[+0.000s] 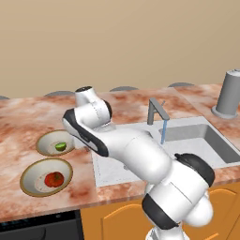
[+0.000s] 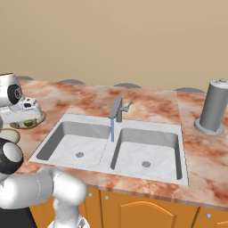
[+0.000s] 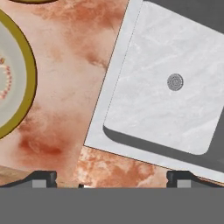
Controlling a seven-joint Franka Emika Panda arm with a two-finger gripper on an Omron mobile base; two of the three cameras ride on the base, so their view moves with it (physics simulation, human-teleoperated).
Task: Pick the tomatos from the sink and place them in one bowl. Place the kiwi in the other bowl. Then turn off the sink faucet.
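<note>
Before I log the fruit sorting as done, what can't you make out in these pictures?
- Kiwi bowl, right base view: mostly hidden behind the arm.
- Tomato bowl, left base view: one tomato visible; any second one can't be confirmed.
- Sink, left base view: left basin largely hidden by the arm.

A bowl (image 3: pixel 19 78) lies beside the sink (image 3: pixel 144 100) basin.
</note>
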